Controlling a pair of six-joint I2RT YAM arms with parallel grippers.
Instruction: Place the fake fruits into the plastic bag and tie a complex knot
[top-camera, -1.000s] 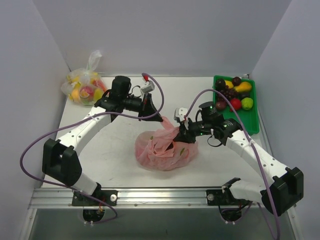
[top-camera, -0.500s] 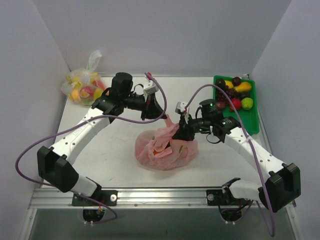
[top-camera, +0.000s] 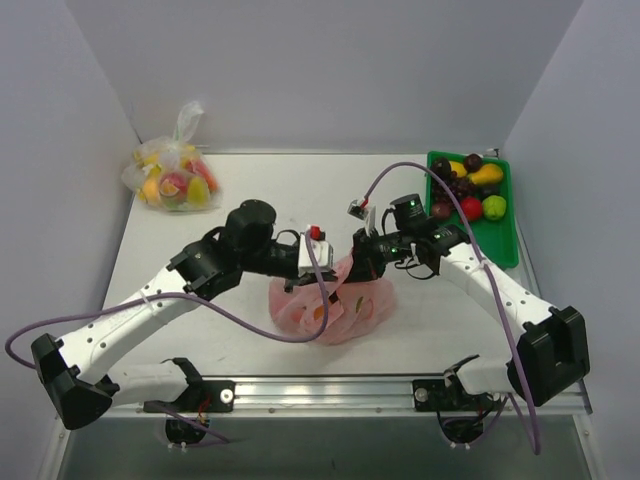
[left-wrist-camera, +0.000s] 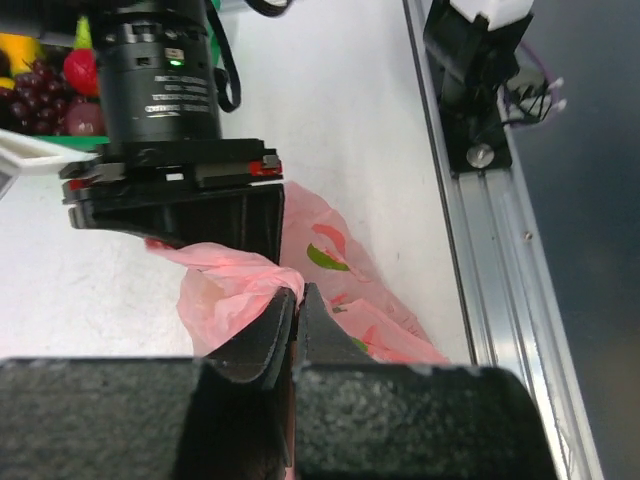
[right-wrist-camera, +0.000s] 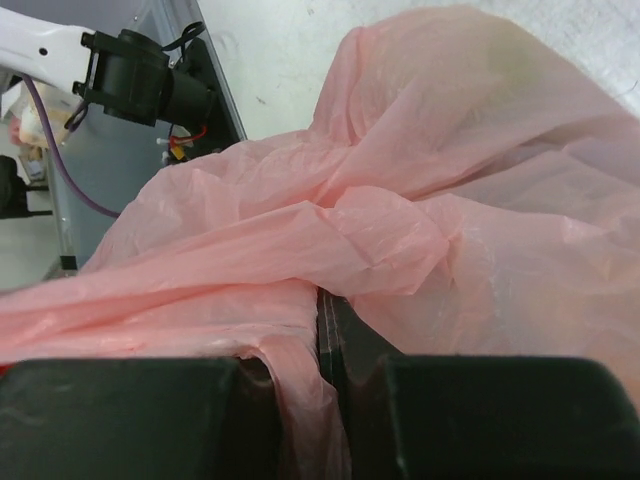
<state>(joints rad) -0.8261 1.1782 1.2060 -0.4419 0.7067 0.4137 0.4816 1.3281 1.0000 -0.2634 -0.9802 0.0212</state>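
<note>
I find the thin crinkly pink plastic bag central on the tabletop. The left fingers and right fingers each clench its film, the handles I believe. Cross them under steady tension.

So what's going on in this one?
Both arms are working the pink plastic bag in the middle of the table. The left arm has its jaws shut on a pinch of the bag's upper plastic. The right arm has its jaws shut on another fold close beside it. The plastic between them is bunched and twisted, but no finished knot shows. Several fake fruits lie in the green tray at the right.
</note>
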